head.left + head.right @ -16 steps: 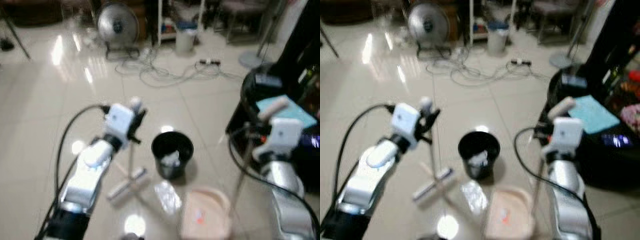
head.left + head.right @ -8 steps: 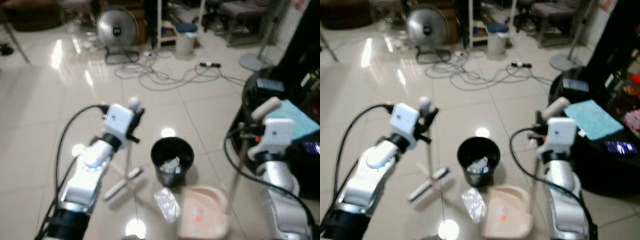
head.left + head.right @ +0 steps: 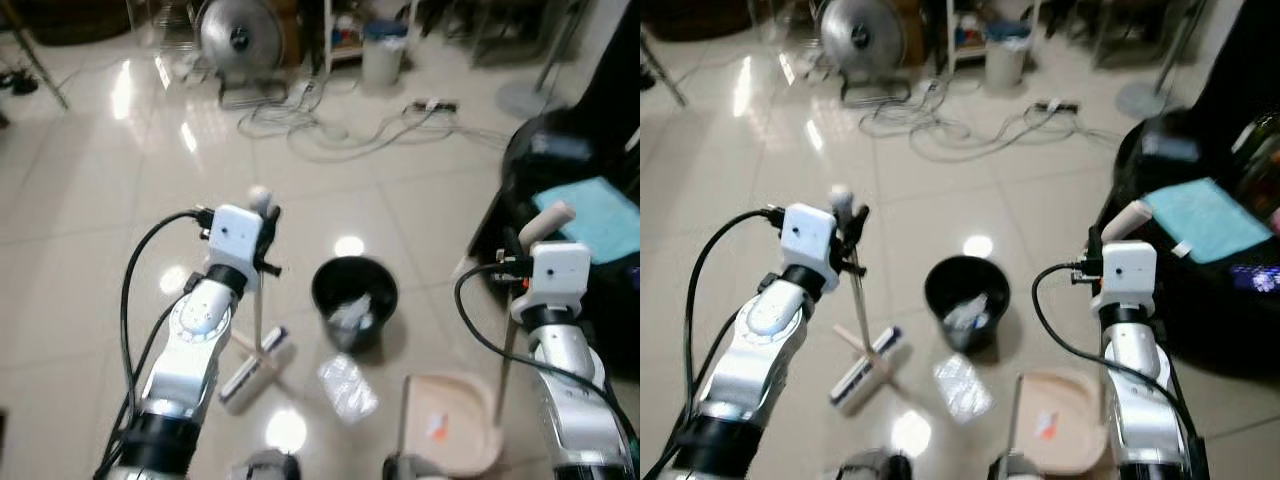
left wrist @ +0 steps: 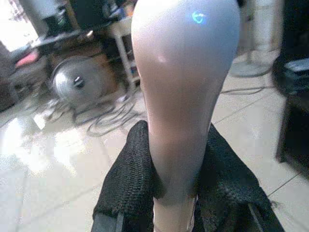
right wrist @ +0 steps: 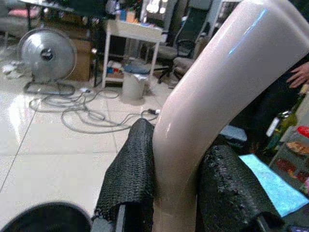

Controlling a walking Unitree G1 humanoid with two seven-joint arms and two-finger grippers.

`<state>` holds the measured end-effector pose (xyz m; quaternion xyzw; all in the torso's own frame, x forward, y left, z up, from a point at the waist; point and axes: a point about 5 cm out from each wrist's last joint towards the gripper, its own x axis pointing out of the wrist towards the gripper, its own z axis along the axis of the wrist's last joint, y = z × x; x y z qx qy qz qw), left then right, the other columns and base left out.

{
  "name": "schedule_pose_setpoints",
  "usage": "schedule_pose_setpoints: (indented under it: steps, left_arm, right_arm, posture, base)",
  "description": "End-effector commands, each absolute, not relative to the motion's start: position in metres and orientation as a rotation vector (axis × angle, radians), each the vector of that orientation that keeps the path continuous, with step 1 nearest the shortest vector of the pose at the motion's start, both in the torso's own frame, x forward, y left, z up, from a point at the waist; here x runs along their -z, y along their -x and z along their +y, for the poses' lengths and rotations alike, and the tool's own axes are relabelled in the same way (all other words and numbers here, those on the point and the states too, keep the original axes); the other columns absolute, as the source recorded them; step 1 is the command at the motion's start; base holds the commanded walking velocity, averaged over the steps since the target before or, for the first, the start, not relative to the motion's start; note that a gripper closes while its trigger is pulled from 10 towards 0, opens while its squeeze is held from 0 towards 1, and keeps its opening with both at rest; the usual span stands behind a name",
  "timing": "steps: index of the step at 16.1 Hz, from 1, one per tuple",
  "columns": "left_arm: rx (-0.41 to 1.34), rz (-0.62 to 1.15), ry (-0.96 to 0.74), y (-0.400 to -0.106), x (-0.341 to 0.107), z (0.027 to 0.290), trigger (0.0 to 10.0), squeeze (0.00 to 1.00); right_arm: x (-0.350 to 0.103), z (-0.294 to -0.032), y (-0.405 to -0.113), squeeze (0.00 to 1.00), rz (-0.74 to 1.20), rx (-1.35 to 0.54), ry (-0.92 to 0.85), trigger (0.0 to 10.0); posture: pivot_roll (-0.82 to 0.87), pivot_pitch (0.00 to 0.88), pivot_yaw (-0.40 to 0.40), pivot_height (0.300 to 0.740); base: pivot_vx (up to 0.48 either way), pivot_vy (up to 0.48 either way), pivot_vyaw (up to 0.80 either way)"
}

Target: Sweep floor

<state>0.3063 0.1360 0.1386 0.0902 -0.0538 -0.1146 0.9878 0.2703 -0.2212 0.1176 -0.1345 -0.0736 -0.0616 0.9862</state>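
Observation:
My left gripper [image 3: 262, 222] is shut on the pale handle of a broom [image 3: 256, 300]; its white brush head [image 3: 256, 368] rests on the tiled floor left of a black bin [image 3: 354, 303]. A crumpled clear plastic wrapper [image 3: 346, 387] lies on the floor just in front of the bin. On the right, my right gripper [image 3: 530, 228] is shut on the curved handle of a pink dustpan [image 3: 452, 437], whose pan sits flat on the floor. In the left wrist view the black fingers [image 4: 126, 183] clamp the broom handle [image 4: 183, 96]. The right wrist view has the fingers [image 5: 133, 174] around the dustpan handle [image 5: 203, 106].
The black bin holds some white rubbish. A black round table [image 3: 560, 170] with a teal cloth [image 3: 600, 215] stands close at the right. Cables [image 3: 340, 130], a power strip [image 3: 433, 104], a floor fan [image 3: 237, 35] and a white bin [image 3: 384, 50] lie further ahead.
The camera has shifted, so the whole scene sits differently in the frame. Both grippers keep their hold on the broom and the dustpan handle. The dustpan now lies further right of the wrapper.

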Motion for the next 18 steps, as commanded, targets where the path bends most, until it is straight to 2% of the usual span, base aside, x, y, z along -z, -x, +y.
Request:
schedule_pose_setpoints:
  steps: [1,4,11,18]
  left_arm:
    - [0.218,-0.151,-0.167,-0.308,-0.145,0.136,10.0,0.00]
    - [0.237,-0.190,-0.115,-0.312,-0.147,0.130,10.0,0.00]
    - [0.252,-0.295,-0.040,-0.330,-0.158,0.119,10.0,0.00]
    - [0.253,-0.238,-0.077,-0.344,-0.135,0.105,10.0,0.00]
  right_arm:
    - [-0.125,-0.221,-0.272,0.00,-0.204,0.121,0.300,10.0]
    - [-0.124,-0.218,-0.275,0.00,-0.258,0.078,0.319,10.0]
    - [-0.130,-0.201,-0.286,0.00,-0.431,0.037,0.390,10.0]
    - [-0.110,-0.158,-0.297,0.00,-0.450,-0.016,0.404,10.0]
  posture:
    - [0.09,0.266,0.087,0.740]
    - [0.11,0.331,0.129,0.740]
    - [0.13,0.381,0.153,0.740]
    - [0.15,0.391,0.181,0.740]
  base:
    - [0.000,0.000,0.00]
    - [0.000,0.000,0.00]
    - [0.000,0.000,0.00]
    - [0.000,0.000,0.00]
